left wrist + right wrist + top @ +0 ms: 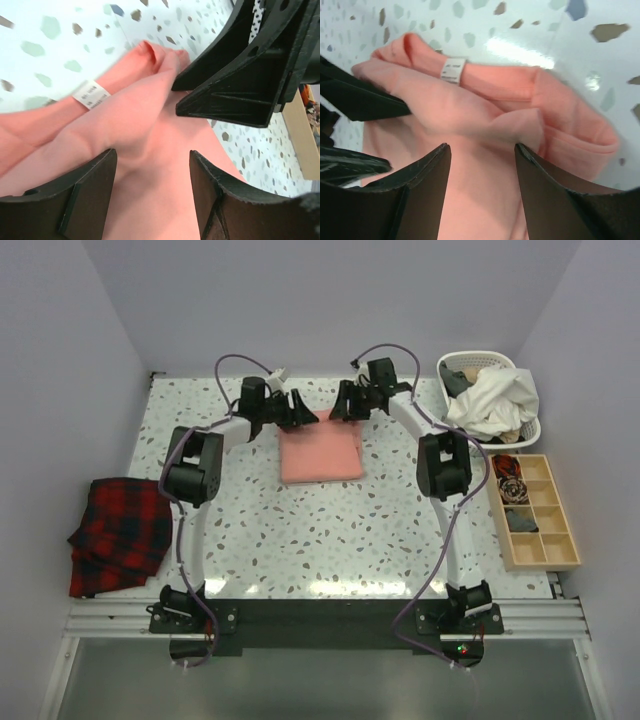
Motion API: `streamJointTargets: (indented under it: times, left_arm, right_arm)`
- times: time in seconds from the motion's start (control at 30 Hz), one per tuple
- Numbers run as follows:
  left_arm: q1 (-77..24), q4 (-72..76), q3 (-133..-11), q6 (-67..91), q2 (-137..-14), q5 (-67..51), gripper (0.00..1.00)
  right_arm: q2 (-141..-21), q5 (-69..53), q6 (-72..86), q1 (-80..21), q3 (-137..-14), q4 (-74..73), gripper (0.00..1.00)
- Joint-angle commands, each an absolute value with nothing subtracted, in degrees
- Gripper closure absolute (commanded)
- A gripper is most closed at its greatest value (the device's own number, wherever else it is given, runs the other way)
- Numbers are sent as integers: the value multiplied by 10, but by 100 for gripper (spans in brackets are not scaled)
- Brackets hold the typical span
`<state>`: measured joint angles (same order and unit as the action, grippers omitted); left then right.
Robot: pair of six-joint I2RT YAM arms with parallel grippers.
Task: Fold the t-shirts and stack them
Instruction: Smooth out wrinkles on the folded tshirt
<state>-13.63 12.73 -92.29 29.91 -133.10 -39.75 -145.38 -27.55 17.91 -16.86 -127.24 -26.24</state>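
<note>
Lying folded into a neat rectangle at the far middle of the speckled desk [330, 540], the salmon-pink t-shirt [320, 455] shows a white label [453, 69] (print too blurred to read) by its collar. Both hands hover at that far edge, close together. The left hand [152, 155] has its fingers apart above the cloth, and so does the right hand [482, 150]. A red-and-black plaid cloth [120, 535] lies at the desk's left edge. A white laundry basket [470, 358] and a wooden compartment tray [541, 564] stand at the right.
</note>
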Motion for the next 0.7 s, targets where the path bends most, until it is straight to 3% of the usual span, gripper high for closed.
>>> streamJointTargets:
  times: [0.0, 0.27, 0.4, 0.67]
  left_arm:
    - [-109, 143, -957, 259, -1341, -354, 35]
    - [-92, 95, -982, 239, -1375, -327, 33]
    - [-92, 74, -967, 220, -1352, -270, 32]
    - [-92, 91, -868, 192, -1239, -161, 29]
  right_arm:
    - [-1483, -234, 173, -147, -1310, -280, 41]
    - [-1492, -191, 164, -141, -1308, -286, 40]
    - [-1419, -207, 156, -139, -1239, -222, 37]
    - [-1280, -124, 130, -131, -1129, -206, 19]
